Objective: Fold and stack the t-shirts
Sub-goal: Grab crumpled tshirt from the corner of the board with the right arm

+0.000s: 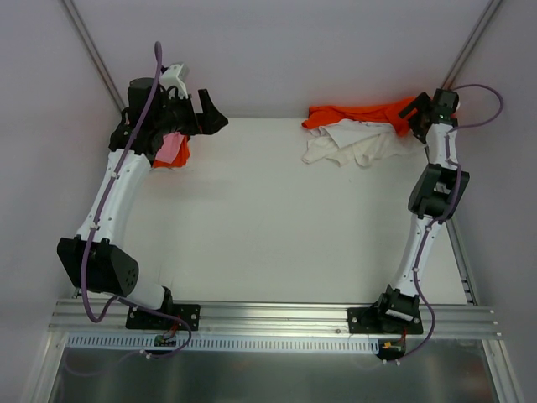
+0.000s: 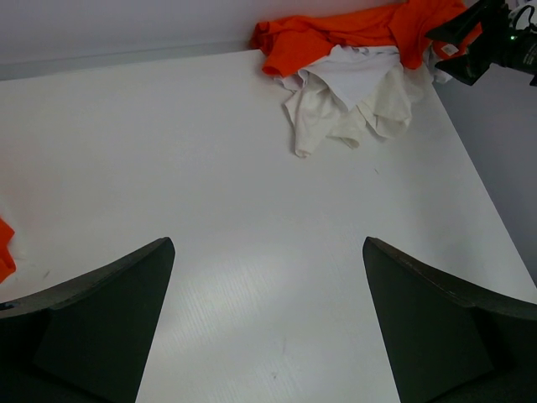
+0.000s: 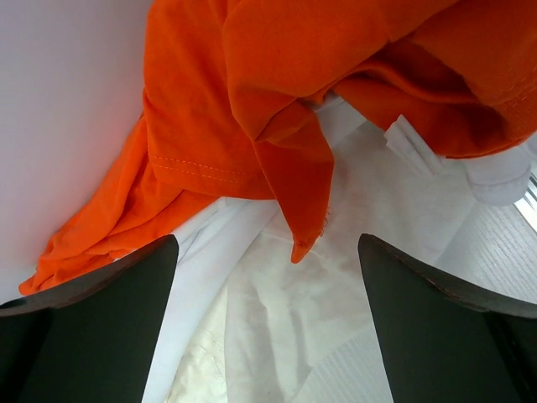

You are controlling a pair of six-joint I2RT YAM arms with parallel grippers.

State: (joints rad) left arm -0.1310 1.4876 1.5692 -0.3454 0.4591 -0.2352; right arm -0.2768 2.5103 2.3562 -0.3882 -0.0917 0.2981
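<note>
A crumpled bright orange t-shirt (image 1: 352, 113) lies at the table's far right edge, partly over a rumpled white t-shirt (image 1: 348, 144). My right gripper (image 1: 414, 113) hovers at the right end of this heap. In its wrist view it stands open (image 3: 267, 243), with orange folds (image 3: 277, 92) hanging just ahead and white cloth (image 3: 336, 302) under the jaws, nothing clasped. My left gripper (image 1: 212, 116) is raised at the far left, open (image 2: 268, 243) above the bare table (image 2: 168, 143). Below that arm lie a pink t-shirt (image 1: 171, 149) and another orange one (image 1: 179, 157), largely hidden.
A metal rail (image 1: 277, 315) carrying both arm bases runs along the near edge. Grey walls close in the back and sides, with slanted poles (image 1: 92, 50) in the corners. The table's right edge (image 2: 482, 193) drops off just beside the heap.
</note>
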